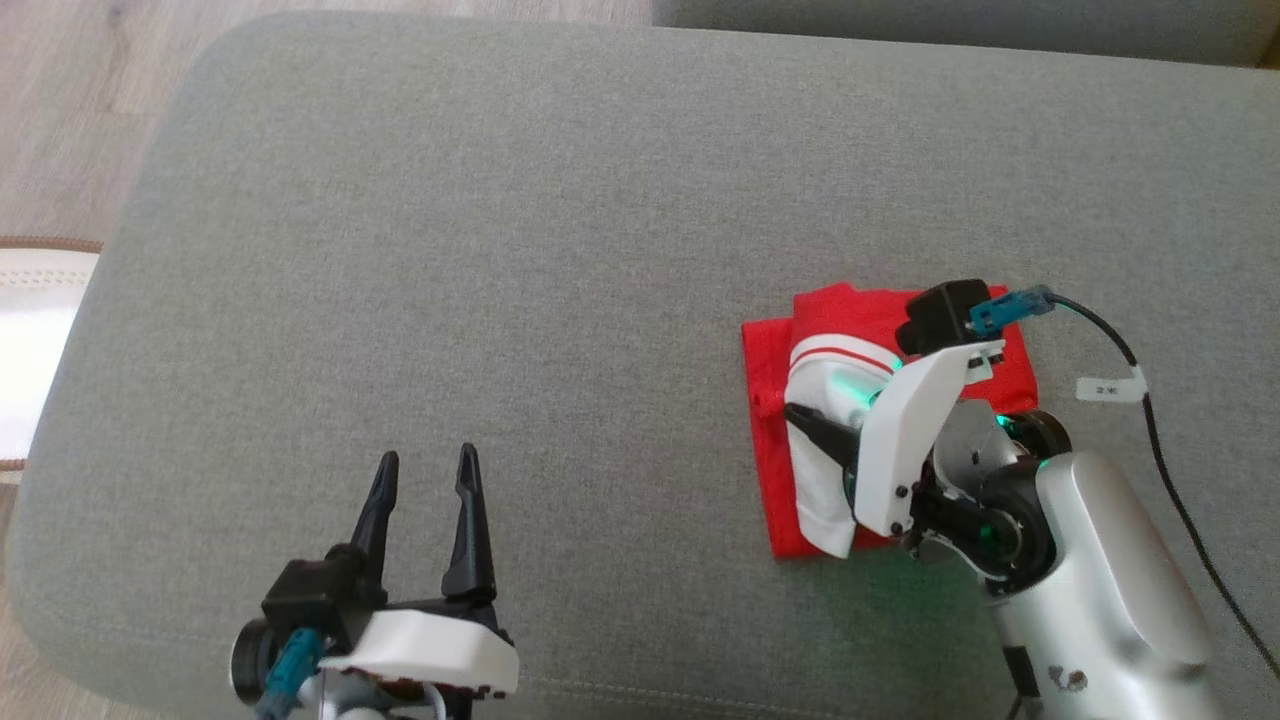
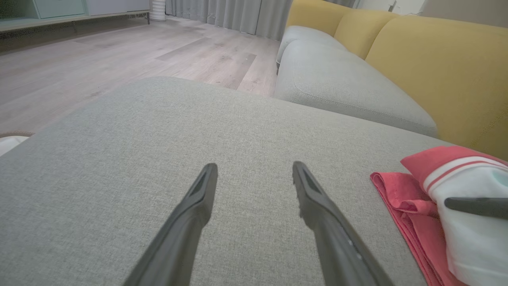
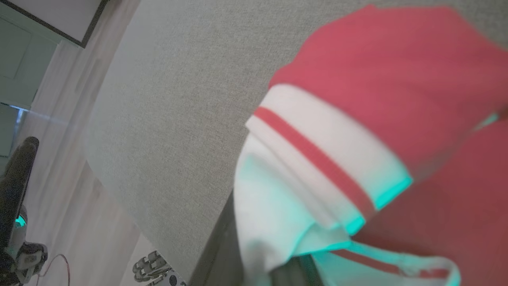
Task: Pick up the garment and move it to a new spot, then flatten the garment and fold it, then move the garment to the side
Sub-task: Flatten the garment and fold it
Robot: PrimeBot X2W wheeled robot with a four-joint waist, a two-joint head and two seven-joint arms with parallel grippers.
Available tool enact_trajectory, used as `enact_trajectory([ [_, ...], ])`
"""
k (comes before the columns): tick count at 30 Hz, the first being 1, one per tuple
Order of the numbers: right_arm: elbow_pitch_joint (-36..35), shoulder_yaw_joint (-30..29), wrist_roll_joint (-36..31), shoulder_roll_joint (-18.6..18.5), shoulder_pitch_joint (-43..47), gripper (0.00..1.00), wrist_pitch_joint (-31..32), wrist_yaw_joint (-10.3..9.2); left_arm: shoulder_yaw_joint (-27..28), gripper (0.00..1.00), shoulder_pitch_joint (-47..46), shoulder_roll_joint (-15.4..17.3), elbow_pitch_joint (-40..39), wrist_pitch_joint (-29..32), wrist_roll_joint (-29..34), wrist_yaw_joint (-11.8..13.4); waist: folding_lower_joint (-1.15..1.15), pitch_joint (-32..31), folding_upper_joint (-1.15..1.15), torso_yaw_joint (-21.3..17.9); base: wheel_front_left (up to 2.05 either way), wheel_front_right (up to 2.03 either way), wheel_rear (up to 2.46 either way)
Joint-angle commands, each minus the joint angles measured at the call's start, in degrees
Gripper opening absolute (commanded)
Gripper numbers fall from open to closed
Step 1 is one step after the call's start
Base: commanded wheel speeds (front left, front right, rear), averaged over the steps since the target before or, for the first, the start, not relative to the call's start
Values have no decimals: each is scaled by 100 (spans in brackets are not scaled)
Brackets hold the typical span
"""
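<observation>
A red garment (image 1: pixel 870 320) with white, red-striped parts lies folded on the right side of the grey cushion (image 1: pixel 500 250). My right gripper (image 1: pixel 800 415) reaches across it from the right, pointing left, shut on the garment's white layer. In the right wrist view the white cloth (image 3: pixel 278 206) drapes over the fingers and hides most of them. The left wrist view has the garment (image 2: pixel 468 238) at its right edge, with one dark finger (image 2: pixel 476 207) of the right gripper lying on it. My left gripper (image 1: pixel 427 458) (image 2: pixel 254 167) hovers open over bare cushion at the lower left, holding nothing.
Wooden floor (image 1: pixel 70 100) runs past the cushion's left edge, where a pale rug (image 1: pixel 30 330) lies. A second grey seat (image 2: pixel 337 79) and yellow backrests (image 2: pixel 436 71) stand beyond. A black cable with a white tag (image 1: pixel 1110 388) trails from the right wrist.
</observation>
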Motion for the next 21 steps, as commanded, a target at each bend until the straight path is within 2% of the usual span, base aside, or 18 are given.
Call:
enact_trajectory([
  [1,-345,145,-86,-4,-126,0,102,40,207,100,-84,-34,-152,-70,-28,35,0,-13,0,-4,0,0,0],
  [5,-665,361,-225,-243,-118,0,430,40,237,100,-62,-34,-137,-70,-61,45,0,-35,0,-18,0,0,0],
  [6,-731,433,-237,-317,-119,9,497,40,231,100,-60,-34,-134,-70,-76,50,0,-33,0,-18,0,0,0],
  [7,-794,501,-229,-383,-118,40,548,40,220,100,-63,-34,-132,-70,-89,54,0,-35,0,-15,0,0,0],
  [8,-852,539,-210,-431,-113,84,577,40,210,100,-66,-34,-130,-70,-99,56,0,-38,0,-12,0,0,0],
  [9,-906,531,-181,-436,-105,100,567,40,205,100,-70,-34,-126,-70,-110,57,0,-42,0,-9,0,0,0],
  [14,-940,74,290,-35,-47,100,78,40,257,100,-51,-34,-120,-70,-115,74,0,-85,0,-35,0,0,0],
  [21,-855,75,969,31,-15,100,-421,40,316,100,-10,-34,-96,-70,-79,75,0,-244,0,-104,0,0,0],
])
